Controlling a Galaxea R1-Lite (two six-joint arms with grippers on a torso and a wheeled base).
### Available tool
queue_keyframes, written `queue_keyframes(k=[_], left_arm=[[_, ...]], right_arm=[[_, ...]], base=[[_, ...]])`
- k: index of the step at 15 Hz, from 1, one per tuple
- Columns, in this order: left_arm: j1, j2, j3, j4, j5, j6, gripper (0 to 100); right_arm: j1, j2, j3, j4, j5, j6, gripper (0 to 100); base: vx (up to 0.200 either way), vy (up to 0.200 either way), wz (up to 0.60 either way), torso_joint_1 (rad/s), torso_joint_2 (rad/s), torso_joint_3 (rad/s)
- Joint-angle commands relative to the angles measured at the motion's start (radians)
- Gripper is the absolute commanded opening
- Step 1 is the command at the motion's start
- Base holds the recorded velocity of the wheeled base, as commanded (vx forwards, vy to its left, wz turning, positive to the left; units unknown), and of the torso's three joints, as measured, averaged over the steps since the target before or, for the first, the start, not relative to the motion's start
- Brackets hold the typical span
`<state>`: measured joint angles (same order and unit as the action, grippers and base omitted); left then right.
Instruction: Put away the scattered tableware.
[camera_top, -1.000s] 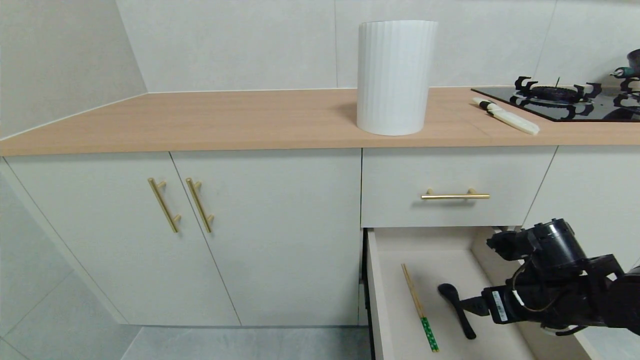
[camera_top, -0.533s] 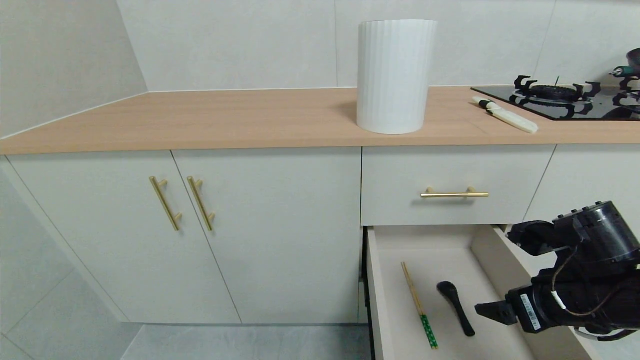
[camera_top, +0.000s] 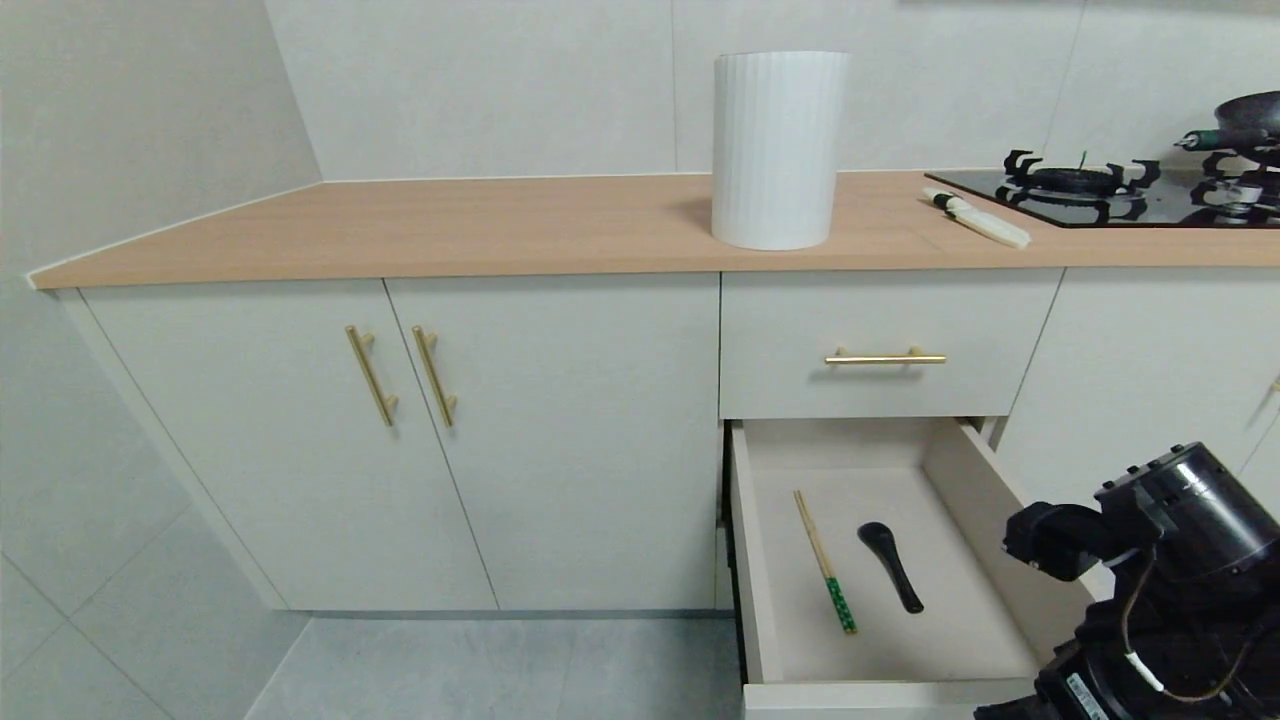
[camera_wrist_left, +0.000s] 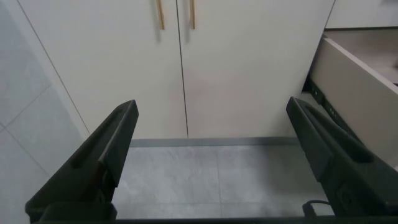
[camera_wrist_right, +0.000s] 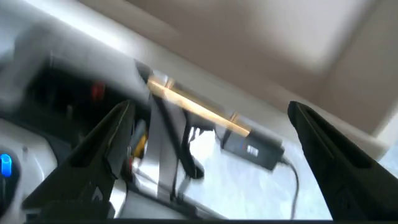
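**Knife may get left out**

Chopsticks (camera_top: 826, 577) and spoon (camera_top: 889, 565) lie in the open drawer (camera_top: 950, 630); 1 knife (camera_top: 975, 217) sits on the counter (camera_top: 450, 225), far right by the stove (camera_top: 1100, 205). The left gripper (camera_wrist_left: 211, 109) and right gripper (camera_wrist_right: 210, 112) both gape wide, empty. Shutting the drawer now would strand the knife, and the right arm (camera_top: 1170, 560), close at its near right corner, could knock it.

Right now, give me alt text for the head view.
An open lower drawer holds a pair of chopsticks and a black spoon, side by side without touching. On the wooden countertop above are a tall white ribbed container and, nearer the gas hob, a white knife. The right arm sits beside the drawer's right wall.
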<state>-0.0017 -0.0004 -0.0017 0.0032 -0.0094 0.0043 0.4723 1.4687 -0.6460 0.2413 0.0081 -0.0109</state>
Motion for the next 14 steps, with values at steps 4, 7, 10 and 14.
queue_keyframes(k=[4, 7, 10, 14], left_arm=[[0.000, 0.000, 0.000, 0.000, 0.000, 0.000, 100], [0.000, 0.000, 0.000, 0.000, 0.000, 0.000, 100], [0.000, 0.000, 0.000, 0.000, 0.000, 0.000, 100], [0.000, 0.000, 0.000, 0.000, 0.000, 0.000, 100]], right_arm=[[0.026, 0.001, 0.000, 0.133, 0.092, -0.113, 100], [0.028, 0.042, 0.005, 0.138, 0.102, -0.121, 100], [0.042, 0.079, 0.014, 0.138, 0.101, -0.121, 100], [0.035, 0.148, -0.003, 0.125, 0.081, -0.107, 100]], base=[[0.000, 0.000, 0.00, 0.000, 0.00, 0.000], [0.000, 0.000, 0.00, 0.000, 0.00, 0.000], [0.000, 0.000, 0.00, 0.000, 0.00, 0.000], [0.000, 0.000, 0.00, 0.000, 0.00, 0.000]])
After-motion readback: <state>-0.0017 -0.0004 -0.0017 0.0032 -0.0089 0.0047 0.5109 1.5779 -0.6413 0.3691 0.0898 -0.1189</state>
